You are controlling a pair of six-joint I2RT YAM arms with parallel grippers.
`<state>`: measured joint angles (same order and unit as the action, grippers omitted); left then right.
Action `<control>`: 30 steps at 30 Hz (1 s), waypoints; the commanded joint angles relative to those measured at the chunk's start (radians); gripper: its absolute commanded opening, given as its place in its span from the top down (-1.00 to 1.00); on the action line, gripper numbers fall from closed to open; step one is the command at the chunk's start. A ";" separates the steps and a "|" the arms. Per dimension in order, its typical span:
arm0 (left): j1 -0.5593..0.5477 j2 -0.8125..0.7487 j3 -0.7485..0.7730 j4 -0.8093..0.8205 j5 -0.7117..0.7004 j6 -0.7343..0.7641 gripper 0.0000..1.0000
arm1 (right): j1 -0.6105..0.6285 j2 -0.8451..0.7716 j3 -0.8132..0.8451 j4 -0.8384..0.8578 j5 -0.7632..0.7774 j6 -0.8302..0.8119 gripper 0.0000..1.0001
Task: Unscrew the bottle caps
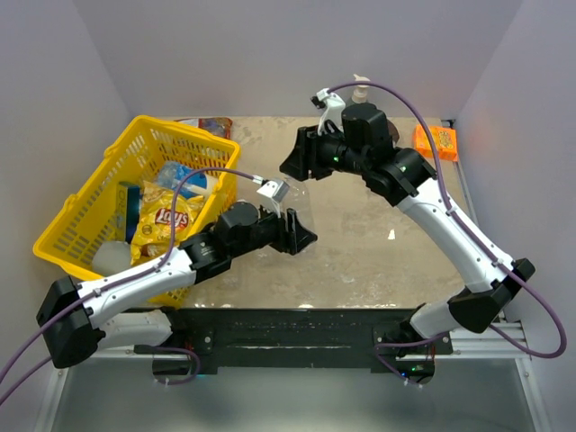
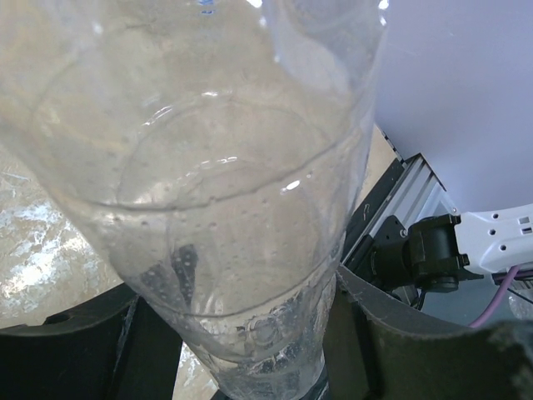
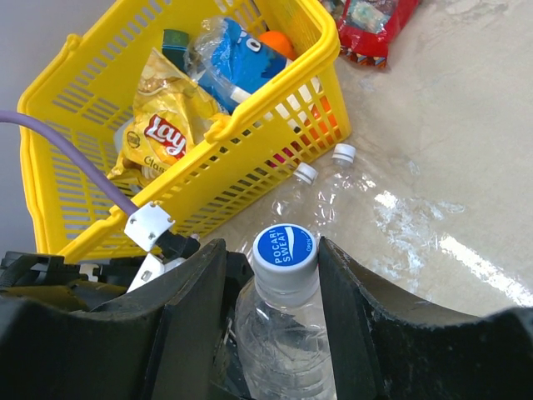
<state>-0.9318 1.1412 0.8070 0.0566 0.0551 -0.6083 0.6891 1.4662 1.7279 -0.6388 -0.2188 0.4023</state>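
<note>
Left hand (image 2: 258,342) is clamped on the lower body of a clear bottle (image 2: 208,167), holding it up over the middle of the surface (image 3: 433,150), just right of the yellow basket (image 3: 250,167). Right hand (image 3: 271,258) sits over the neck, one finger on each side of the blue cap (image 3: 286,248). The right-side finger looks to be touching the cap, with a dark sliver on the other side, so we cannot tell whether that hand is actually gripping or just bracketing it. Risks as we judge them: if the right hand twists without a firm bite, the fingers skate round the cap and nothing loosens. The thin bottle wall could buckle or spin inside the left hand, since the plastic is slick and ribbed. An off-axis twist could lever the bottle out of the grip and drop it onto the two more bottles (image 3: 291,200) with white caps (image 3: 306,173) lying near the basket. Hard to see: the bottle nearly vanishes in the top view, the left fingers are cut off at the bottom edge of their wrist view, and the neck thread is hidden under the cap. We cannot read any liquid level. We count only three capped bottles, and anything behind the arms or deep in the basket under the chip bag (image 3: 166,125) is out of sight.
</note>
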 commanded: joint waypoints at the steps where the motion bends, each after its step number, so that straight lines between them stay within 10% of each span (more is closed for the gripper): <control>1: -0.015 0.009 0.058 0.029 0.005 0.039 0.23 | 0.015 0.005 0.024 0.028 -0.028 -0.002 -0.04; 17: -0.047 0.026 0.069 0.040 0.006 0.044 0.24 | 0.038 0.026 0.030 0.024 -0.030 -0.005 -0.03; 25: -0.044 -0.034 0.005 0.112 0.041 0.041 0.24 | 0.033 0.022 0.019 0.008 -0.043 -0.043 0.49; 30: -0.013 -0.110 -0.092 0.218 0.178 0.028 0.24 | -0.011 0.029 -0.010 0.074 -0.328 -0.066 0.64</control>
<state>-0.9672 1.1091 0.7712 0.1024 0.0944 -0.5991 0.7090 1.4967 1.7279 -0.6323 -0.2966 0.3676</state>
